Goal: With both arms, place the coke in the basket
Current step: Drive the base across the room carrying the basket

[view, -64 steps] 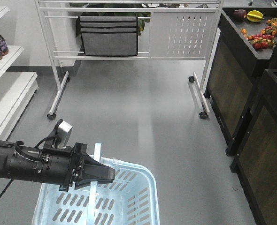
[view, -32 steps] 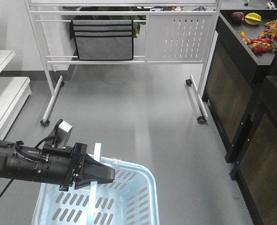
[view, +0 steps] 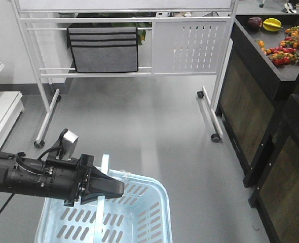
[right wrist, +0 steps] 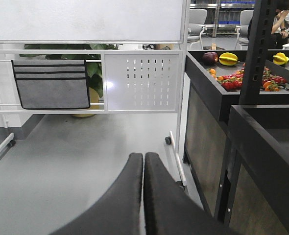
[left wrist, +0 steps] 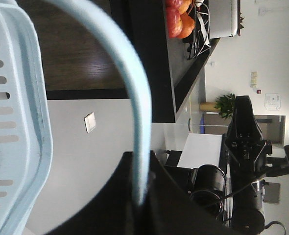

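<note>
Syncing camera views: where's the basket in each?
Front: basket bottom left-centre, handle in left gripper.
Left wrist: basket wall at left edge, handle arcing through centre.
Right wrist: not in it.
Shared landmark: dark fruit counter.

Open grey floor (view: 149, 116) beyond the basket (view: 162, 197), white wheeled rack (view: 190, 45) at the back, dark produce counters (view: 246, 101) along the right.

Pale blue basket (view: 161, 201), black left hand (view: 119, 188)

Black ribbed arm (view: 28, 179), pointed black end effector (view: 119, 188), grey camera block (view: 69, 139)
</note>
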Robot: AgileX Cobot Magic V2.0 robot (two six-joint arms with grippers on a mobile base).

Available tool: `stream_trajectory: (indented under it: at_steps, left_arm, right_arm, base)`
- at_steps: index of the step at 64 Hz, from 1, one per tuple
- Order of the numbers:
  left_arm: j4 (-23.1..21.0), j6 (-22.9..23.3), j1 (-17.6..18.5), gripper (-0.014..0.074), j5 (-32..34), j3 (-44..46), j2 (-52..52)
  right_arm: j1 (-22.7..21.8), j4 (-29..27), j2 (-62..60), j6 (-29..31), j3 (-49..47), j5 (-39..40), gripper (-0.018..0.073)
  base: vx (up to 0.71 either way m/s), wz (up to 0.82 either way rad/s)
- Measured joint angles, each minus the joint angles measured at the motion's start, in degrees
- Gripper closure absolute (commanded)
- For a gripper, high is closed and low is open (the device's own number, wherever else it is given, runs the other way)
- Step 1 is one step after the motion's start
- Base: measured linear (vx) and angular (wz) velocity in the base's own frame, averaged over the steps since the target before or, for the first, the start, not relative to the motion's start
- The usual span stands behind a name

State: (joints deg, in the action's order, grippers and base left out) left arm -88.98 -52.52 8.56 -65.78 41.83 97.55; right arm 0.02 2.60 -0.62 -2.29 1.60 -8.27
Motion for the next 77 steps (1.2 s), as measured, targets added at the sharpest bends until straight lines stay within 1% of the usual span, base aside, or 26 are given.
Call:
stream_trajectory:
  at_steps: [77]
  left_arm:
    - [0.0, 0.0, 0.0, 0.0604, 0.0, 0.0, 0.0]
  right_arm:
    - [0.0, 0.0, 0.0, 0.0, 0.0, 0.0, 0.0568]
  base:
    - [0.2, -0.03]
